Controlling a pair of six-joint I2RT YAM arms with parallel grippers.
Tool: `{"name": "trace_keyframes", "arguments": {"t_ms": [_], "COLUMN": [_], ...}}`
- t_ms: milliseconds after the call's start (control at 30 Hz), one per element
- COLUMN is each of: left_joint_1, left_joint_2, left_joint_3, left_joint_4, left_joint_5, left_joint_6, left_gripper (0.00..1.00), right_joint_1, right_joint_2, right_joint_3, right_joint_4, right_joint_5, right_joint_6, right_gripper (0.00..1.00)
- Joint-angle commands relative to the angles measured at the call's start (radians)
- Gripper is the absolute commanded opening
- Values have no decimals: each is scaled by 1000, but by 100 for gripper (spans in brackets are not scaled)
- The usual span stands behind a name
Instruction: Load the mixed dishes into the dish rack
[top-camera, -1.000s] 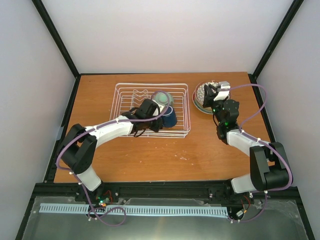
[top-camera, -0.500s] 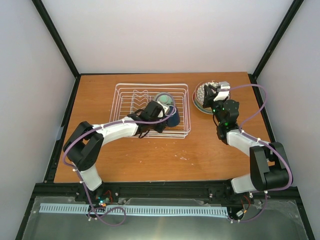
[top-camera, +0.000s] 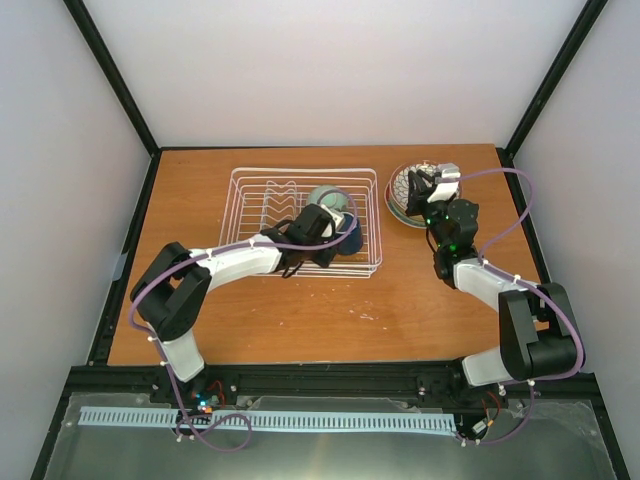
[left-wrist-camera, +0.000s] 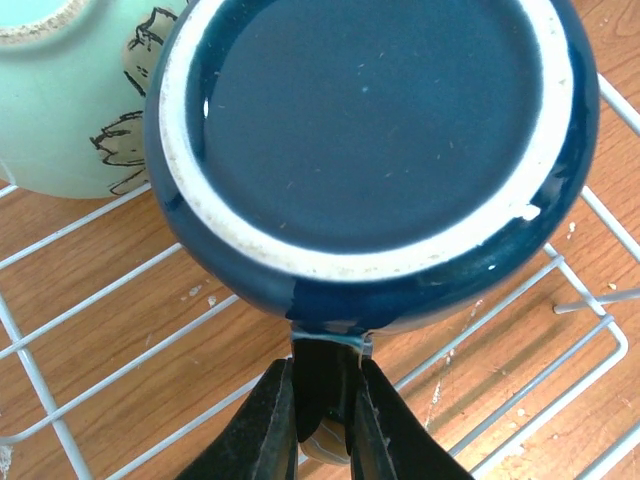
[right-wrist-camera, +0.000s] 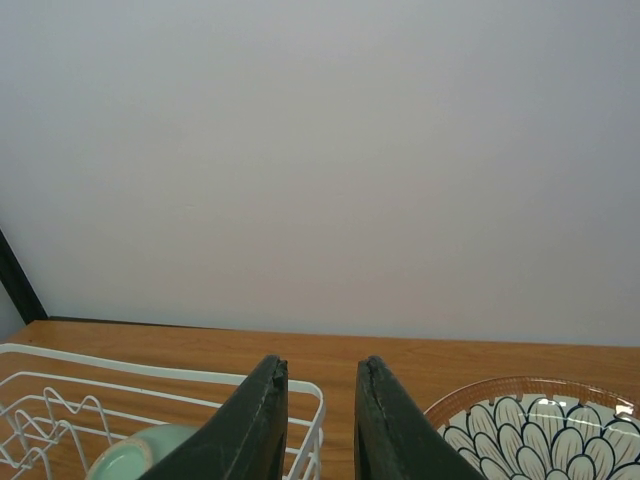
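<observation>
The dark blue mug is bottom-up inside the white wire dish rack, at its right end. My left gripper is shut on the mug's handle and shows in the top view. The pale-green cup lies in the rack just beside the mug. The brown petal-patterned plate tops a stack of plates on the table right of the rack. My right gripper is open and empty, raised above that stack. The plates under it are mostly hidden.
The rack's wavy dividers form a narrow strip left of its middle. The rack's right rim lies close to the plate stack. Black frame posts and pale walls enclose the wooden table.
My left gripper has carried the mug a little to the right inside the rack. The right arm has not moved.
</observation>
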Motion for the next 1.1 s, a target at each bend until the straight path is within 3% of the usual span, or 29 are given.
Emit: {"name": "trace_keyframes", "arguments": {"t_ms": [0,67,200,300,733,867,1067], "left_joint_1": [-41,-51,-63,-67,-73,-73,-72], "left_joint_2": [-17,-26,-27,-23,-53,-106,-251], "left_joint_3": [9,0,-20,-24,-15,15,60], "left_joint_4": [-114,-128,-142,-147,-172,-211,-214], "left_joint_5": [15,4,-5,-4,-2,-18,-41], "left_joint_6": [-10,-15,-35,-51,-64,-73,-73], "left_gripper": [1,1,10,25,42,45,65], "right_joint_1": [-8,-9,-9,-9,-11,-14,-24], "right_joint_2": [8,9,14,19,42,46,54], "right_joint_3": [-4,-5,-6,-9,-4,28,86], "right_joint_4": [28,29,32,34,31,-54,-211], "right_joint_5": [-7,-10,-16,-20,8,82,218], "right_joint_6": [6,8,14,18,31,39,62], "right_gripper": [18,18,18,18,18,18,23]}}
